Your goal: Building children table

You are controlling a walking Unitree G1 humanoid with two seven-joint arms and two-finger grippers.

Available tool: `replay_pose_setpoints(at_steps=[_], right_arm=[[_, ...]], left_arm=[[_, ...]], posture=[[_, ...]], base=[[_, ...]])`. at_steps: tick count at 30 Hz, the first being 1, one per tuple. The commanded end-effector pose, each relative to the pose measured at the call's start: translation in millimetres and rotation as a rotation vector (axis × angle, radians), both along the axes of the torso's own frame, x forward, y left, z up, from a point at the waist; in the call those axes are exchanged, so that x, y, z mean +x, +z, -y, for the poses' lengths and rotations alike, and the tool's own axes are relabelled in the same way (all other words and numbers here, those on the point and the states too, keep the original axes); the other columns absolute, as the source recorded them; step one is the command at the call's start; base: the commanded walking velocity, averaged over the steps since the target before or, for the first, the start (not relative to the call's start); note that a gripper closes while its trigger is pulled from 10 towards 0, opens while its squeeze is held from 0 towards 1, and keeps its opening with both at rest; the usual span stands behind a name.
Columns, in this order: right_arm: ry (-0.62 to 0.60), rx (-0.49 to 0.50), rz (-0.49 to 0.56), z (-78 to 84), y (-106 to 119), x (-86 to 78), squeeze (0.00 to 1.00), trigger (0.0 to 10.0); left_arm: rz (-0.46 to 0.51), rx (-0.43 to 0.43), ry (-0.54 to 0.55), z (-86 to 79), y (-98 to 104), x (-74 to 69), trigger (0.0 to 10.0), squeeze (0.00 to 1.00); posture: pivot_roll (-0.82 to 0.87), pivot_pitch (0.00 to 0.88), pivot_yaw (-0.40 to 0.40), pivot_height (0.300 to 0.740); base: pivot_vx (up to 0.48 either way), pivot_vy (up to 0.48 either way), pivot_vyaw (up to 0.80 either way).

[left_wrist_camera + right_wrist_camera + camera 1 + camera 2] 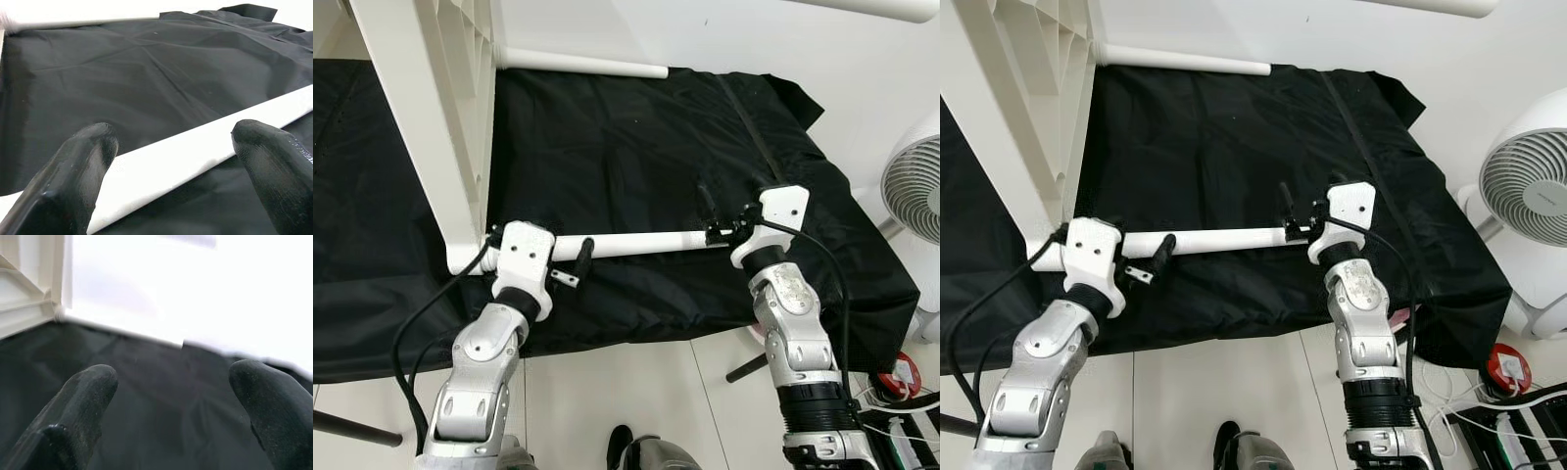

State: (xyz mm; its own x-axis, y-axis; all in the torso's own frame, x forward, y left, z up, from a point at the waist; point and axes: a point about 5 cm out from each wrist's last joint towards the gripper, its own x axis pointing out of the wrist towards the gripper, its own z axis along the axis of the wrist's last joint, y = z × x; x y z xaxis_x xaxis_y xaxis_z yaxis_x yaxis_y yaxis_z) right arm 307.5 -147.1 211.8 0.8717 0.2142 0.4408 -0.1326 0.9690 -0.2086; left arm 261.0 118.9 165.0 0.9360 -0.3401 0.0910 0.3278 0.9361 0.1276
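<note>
Left gripper (171, 161): fingers spread, over the white table leg (636, 244) near its left end. Right gripper (715, 217): fingers spread at the leg's right end. Leg lies across the black cloth's (626, 137) middle. Beyond, bare cloth, upright tabletop (440, 108), second leg (582, 65).

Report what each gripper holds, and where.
Nothing is clamped. The left gripper is over the white table leg with its fingers apart; the right gripper is open at its far end.
</note>
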Motion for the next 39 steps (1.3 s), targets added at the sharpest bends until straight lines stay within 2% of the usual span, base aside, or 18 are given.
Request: replay_pose_setpoints(at_steps=[1, 4, 6, 7, 9, 12, 16, 20, 22, 23, 24, 35, 39], right_arm=[[-0.028, -0.046, 0.045, 0.4, 3, -4.3, 0.00, 10.0], [-0.086, -0.100, 0.123, -0.4, 15, -8.1, 0.00, 10.0], [-0.179, -0.170, 0.226, 1.5, 30, -12.6, 0.00, 10.0], [-0.179, -0.170, 0.226, 1.5, 30, -12.6, 0.00, 10.0], [-0.257, -0.222, 0.297, 3.5, 40, -15.4, 0.00, 10.0], [-0.281, -0.238, 0.327, 3.9, 46, -15.8, 0.00, 10.0], [-0.357, -0.321, 0.477, 1.8, 69, -17.7, 0.00, 10.0], [-0.368, -0.352, 0.542, -1.2, 77, -18.5, 0.00, 10.0], [-0.368, -0.352, 0.542, -1.2, 77, -18.5, 0.00, 10.0], [-0.373, -0.365, 0.563, -2.5, 79, -18.6, 0.00, 10.0], [-0.380, -0.416, 0.638, -9.0, 86, -17.6, 0.00, 10.0], [-0.386, -0.478, 0.750, -18.3, 88, -13.9, 0.00, 10.0], [-0.379, -0.501, 0.811, -21.5, 97, -11.6, 0.00, 10.0]], left_arm=[[-0.034, 0.003, -0.017, 3.4, -6, -2.4, 10.0, 0.00], [-0.060, 0.006, -0.011, 3.1, -12, -4.1, 10.0, 0.00], [-0.081, 0.008, 0.008, 1.9, -16, -4.4, 10.0, 0.00], [-0.081, 0.008, 0.008, 1.9, -16, -4.4, 10.0, 0.00], [-0.089, 0.004, 0.018, 1.6, -18, -3.8, 10.0, 0.00], [-0.092, 0.003, 0.023, 1.4, -18, -2.7, 10.0, 0.00], [-0.093, 0.000, 0.041, 0.4, -19, 2.2, 10.0, 0.00], [-0.093, 0.003, 0.044, 0.4, -18, 4.0, 10.0, 0.00], [-0.093, 0.003, 0.044, 0.4, -18, 4.0, 10.0, 0.00], [-0.094, 0.003, 0.045, 0.6, -18, 4.7, 10.0, 0.00], [-0.087, 0.001, 0.048, 1.0, -17, 7.1, 10.0, 0.00], [-0.085, -0.007, 0.049, 3.9, -17, 9.6, 10.0, 0.00], [-0.085, -0.006, 0.047, 4.3, -17, 10.1, 10.0, 0.00]], posture=[[0.07, 0.087, -0.104, 0.740], [0.07, 0.085, -0.103, 0.740], [0.07, 0.082, -0.108, 0.740], [0.07, 0.082, -0.108, 0.740], [0.07, 0.079, -0.111, 0.740], [0.07, 0.077, -0.113, 0.740], [0.07, 0.067, -0.114, 0.740], [0.06, 0.062, -0.114, 0.740], [0.06, 0.062, -0.114, 0.740], [0.06, 0.061, -0.115, 0.740], [0.07, 0.055, -0.121, 0.740], [0.07, 0.045, -0.124, 0.740], [0.07, 0.042, -0.123, 0.740]], base=[[0.000, 0.000, 0.00], [0.000, 0.000, 0.00], [0.000, 0.000, 0.00], [0.000, 0.000, 0.00], [0.000, 0.000, 0.00], [0.000, 0.000, 0.00], [0.000, 0.000, 0.00], [0.000, 0.000, 0.00], [0.000, 0.000, 0.00], [0.000, 0.000, 0.00], [0.000, 0.000, 0.00], [0.000, 0.000, 0.00], [0.000, 0.000, 0.00]])
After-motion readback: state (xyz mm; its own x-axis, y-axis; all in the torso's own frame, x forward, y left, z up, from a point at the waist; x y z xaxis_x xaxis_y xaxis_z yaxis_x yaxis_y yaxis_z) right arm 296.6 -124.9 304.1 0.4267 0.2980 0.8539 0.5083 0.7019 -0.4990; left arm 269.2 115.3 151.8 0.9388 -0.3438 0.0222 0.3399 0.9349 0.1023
